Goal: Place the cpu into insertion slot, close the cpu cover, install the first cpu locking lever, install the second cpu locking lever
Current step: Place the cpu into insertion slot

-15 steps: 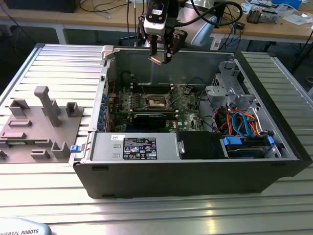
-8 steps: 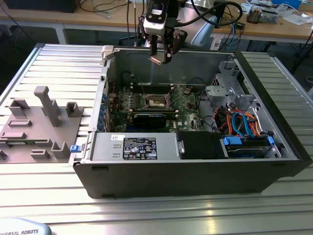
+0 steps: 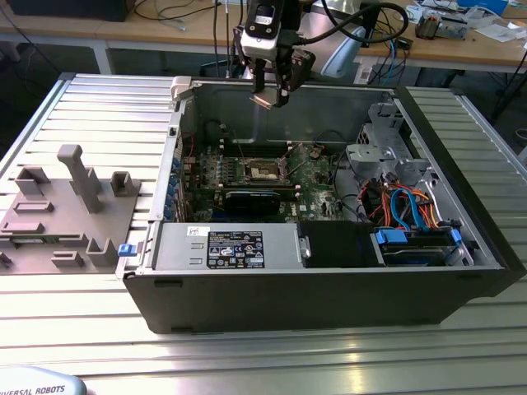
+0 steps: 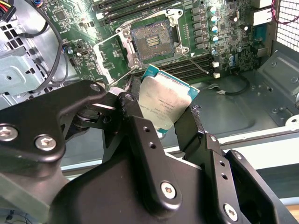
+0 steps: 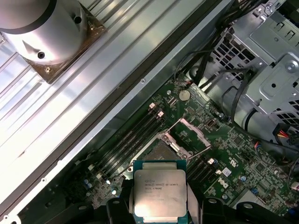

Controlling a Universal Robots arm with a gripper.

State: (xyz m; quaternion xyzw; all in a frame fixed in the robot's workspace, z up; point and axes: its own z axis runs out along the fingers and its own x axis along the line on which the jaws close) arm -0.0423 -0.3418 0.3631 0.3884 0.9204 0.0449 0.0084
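We see a ribbed metal worktop [image 3: 247, 354] carrying an open computer case [image 3: 288, 304], which lies on its side with the green board [image 3: 317, 169] facing up. The arm hangs over the case's far wall. Its claw [image 3: 270, 97] is closed on the cpu [image 3: 263, 99] and holds it in the air, high above the board and well apart from it.

In both wrist views the claw [image 4: 163, 107] [image 5: 160, 205] pinches the cpu [image 4: 166, 100] [image 5: 160, 193] by two opposite edges, with the silvery face turned toward the cameras. The chip sits tilted in the second wrist view.

Below it the slot [image 4: 152, 41] [image 5: 161, 151] lies bare, a dark square with a metal rim. The cover [image 5: 195, 129] stands swung up beside it, so nothing is seated or closed yet.

We judge the cpu to be light, stiff and thin. Its smooth metal lid could slip in a loose pinch, and its underside and the slot's contacts look easy to damage. The edges are the right place to hold it, as the claw does now. That leaves both faces untouched and the corners free to line up with the rim.
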